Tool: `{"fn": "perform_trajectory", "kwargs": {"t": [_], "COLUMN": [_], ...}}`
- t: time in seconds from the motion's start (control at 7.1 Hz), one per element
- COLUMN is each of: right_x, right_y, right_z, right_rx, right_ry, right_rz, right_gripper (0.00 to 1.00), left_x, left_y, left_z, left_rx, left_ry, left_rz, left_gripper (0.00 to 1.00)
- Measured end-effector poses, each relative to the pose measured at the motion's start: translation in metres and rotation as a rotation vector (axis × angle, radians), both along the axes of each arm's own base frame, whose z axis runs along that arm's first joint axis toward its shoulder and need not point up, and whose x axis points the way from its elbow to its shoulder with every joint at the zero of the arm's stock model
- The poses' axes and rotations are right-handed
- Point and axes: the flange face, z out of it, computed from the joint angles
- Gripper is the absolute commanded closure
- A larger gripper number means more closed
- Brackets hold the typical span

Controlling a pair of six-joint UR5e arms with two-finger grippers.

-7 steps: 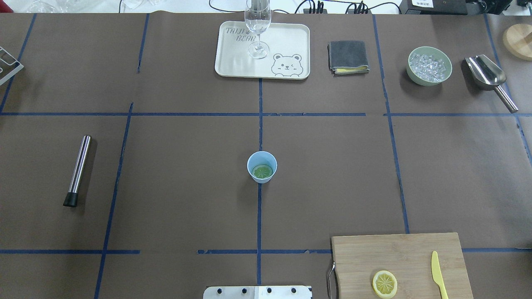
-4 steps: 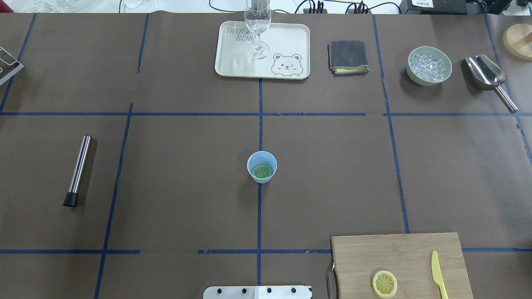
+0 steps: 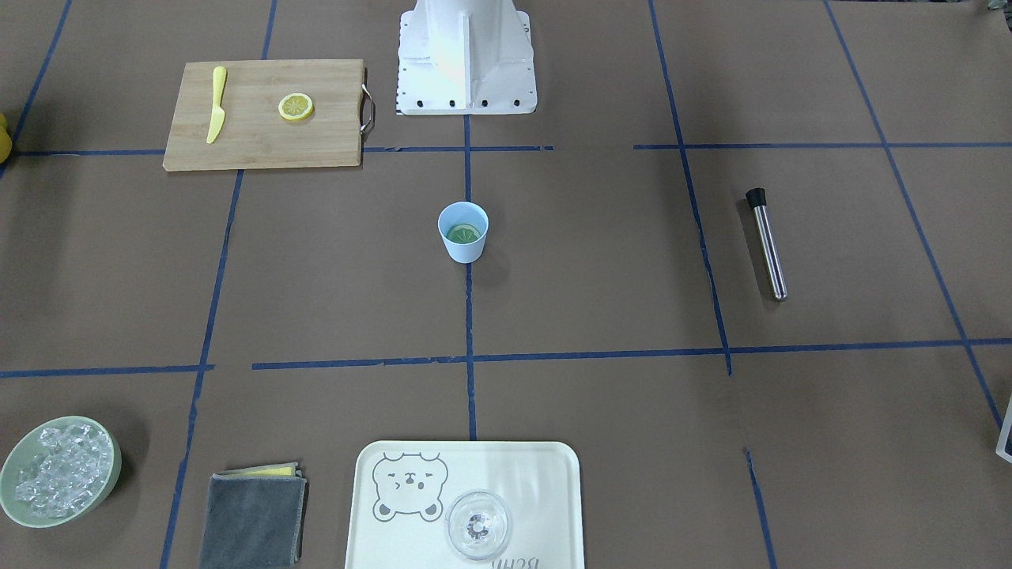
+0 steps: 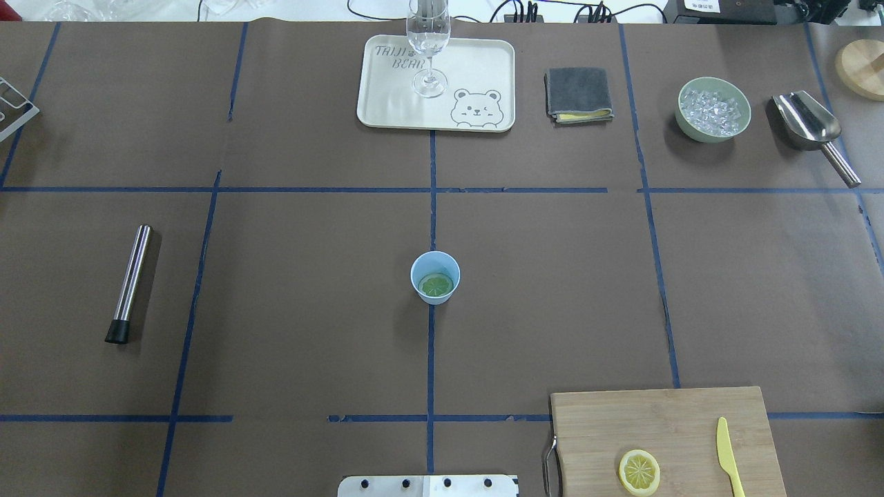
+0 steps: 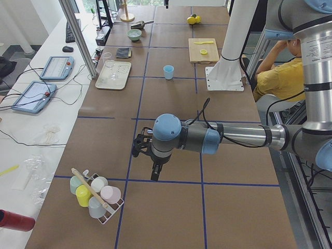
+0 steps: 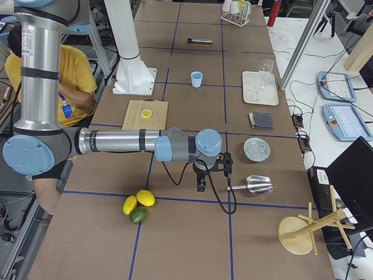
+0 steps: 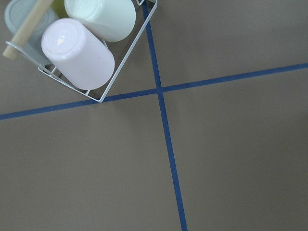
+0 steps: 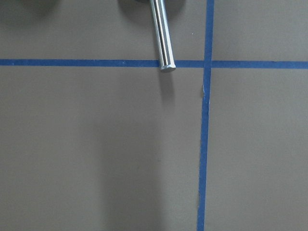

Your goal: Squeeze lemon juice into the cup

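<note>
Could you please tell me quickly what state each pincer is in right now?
Left pincer: empty; whether it is open or closed cannot be told from this side view alone.
Right pincer: empty too; open or closed cannot be told either.

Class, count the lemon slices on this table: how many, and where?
2. One lemon slice lies inside the light-blue cup; the other slice lies on the cutting board. Anything beneath the cup's slice would be hidden.

1. Brown paper worktop (image 4: 311, 276) with a blue tape grid.
2. Near edge, right: wooden cutting board with metal handle (image 4: 621, 421). Yellow plastic knife (image 4: 725, 452) lies flat on it by its right edge.
3. Far edge, centre: cream bear-print tray (image 4: 476, 69) with a clear stemmed glass (image 4: 429, 34) upright on it.
4. Right of the tray, all apart: folded grey cloth (image 4: 578, 93), pale-green bowl of ice cubes (image 4: 711, 138), steel scoop (image 4: 808, 121).
5. Left: steel rod with black cap (image 4: 131, 279), lying flat.
6. Left end: white wire rack (image 5: 116, 210) holding upturned pastel cups.
</note>
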Motion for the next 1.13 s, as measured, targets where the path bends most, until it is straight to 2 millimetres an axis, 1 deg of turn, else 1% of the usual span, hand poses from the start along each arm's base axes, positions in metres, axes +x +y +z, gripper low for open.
{"fn": "perform_trajectory", "kwargs": {"t": [0.28, 0.56, 0.85, 1.13], "right_x": [-0.003, -0.004, -0.005, -0.005], "right_y": [-0.004, -0.003, -0.001, -0.002], "right_z": [-0.004, -0.005, -0.004, -0.005], "right_rx": [0.021, 0.028, 0.024, 0.028], "right_ry": [0.026, 0.028, 0.019, 0.016], "right_rz": [-0.011, -0.016, -0.018, -0.019], "right_gripper": [0.00, 0.00, 0.00, 0.00], "left_x": [0.005, 0.013, 0.016, 0.018], "left_y": [-0.002, -0.011, -0.010, -0.006], "left_z": [0.003, 0.001, 0.006, 0.015], "left_rx": [-0.017, -0.108, -0.190, -0.175], "left_ry": [-0.012, -0.009, 0.000, 0.000], "left_rz": [0.015, 0.026, 0.000, 0.037], "left_gripper": [0.00, 0.00, 0.00, 0.00]}}
